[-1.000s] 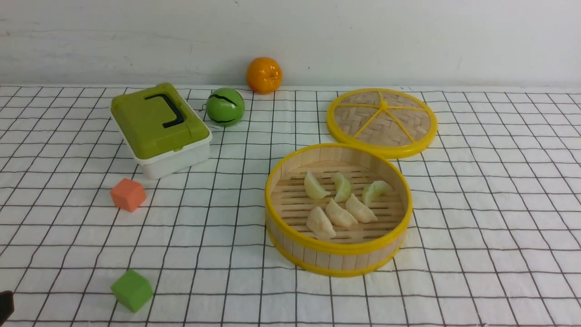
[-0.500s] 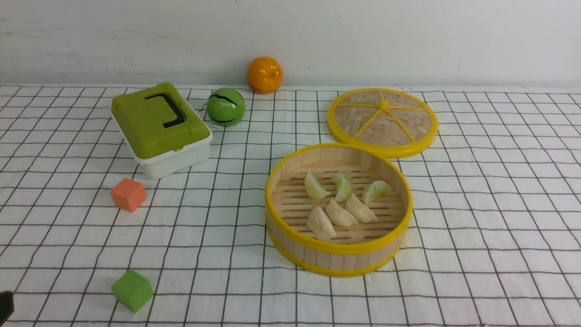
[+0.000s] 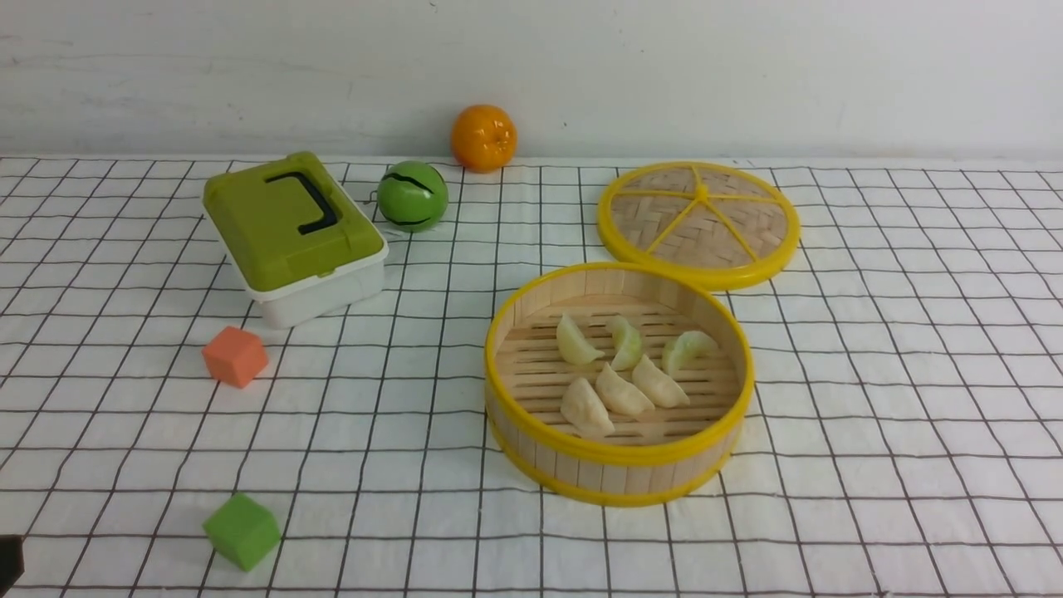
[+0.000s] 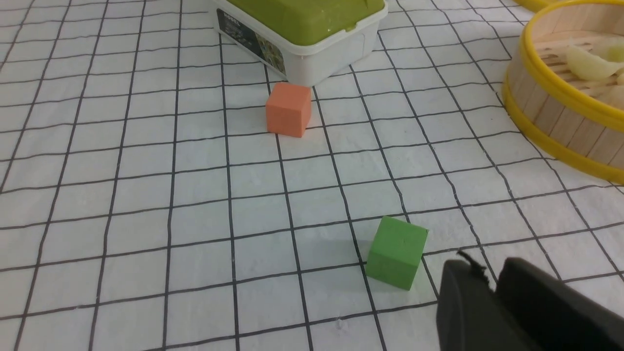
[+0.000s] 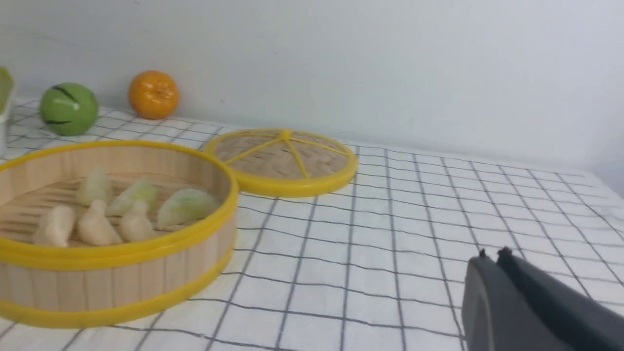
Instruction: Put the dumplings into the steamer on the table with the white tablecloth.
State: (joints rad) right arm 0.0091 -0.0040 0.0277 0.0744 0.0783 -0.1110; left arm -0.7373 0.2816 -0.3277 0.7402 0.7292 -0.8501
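The steamer (image 3: pixel 619 453), a bamboo basket with yellow rims, stands right of centre on the white tablecloth (image 3: pixel 872 399) of the table. Several dumplings lie inside it: three pale green (image 3: pixel 624 340) at the back, three cream-white (image 3: pixel 621 392) in front. They also show in the right wrist view (image 5: pixel 131 209). My left gripper (image 4: pixel 490 275) is partly open and empty, low over the cloth beside the green cube; only a dark sliver of it (image 3: pixel 10 561) shows in the front view. My right gripper (image 5: pixel 492 254) is shut and empty, over bare cloth far right of the steamer (image 5: pixel 117 253).
The woven lid (image 3: pixel 699 223) lies flat behind the steamer. A green-lidded white box (image 3: pixel 295 237), a green ball (image 3: pixel 412 196) and an orange (image 3: pixel 483 137) stand at the back left. An orange cube (image 3: pixel 235 355) and a green cube (image 3: pixel 242 531) lie front left.
The dark tip of my left gripper is still at the front view's lower left corner. My right gripper has come down; nothing on the table has moved.
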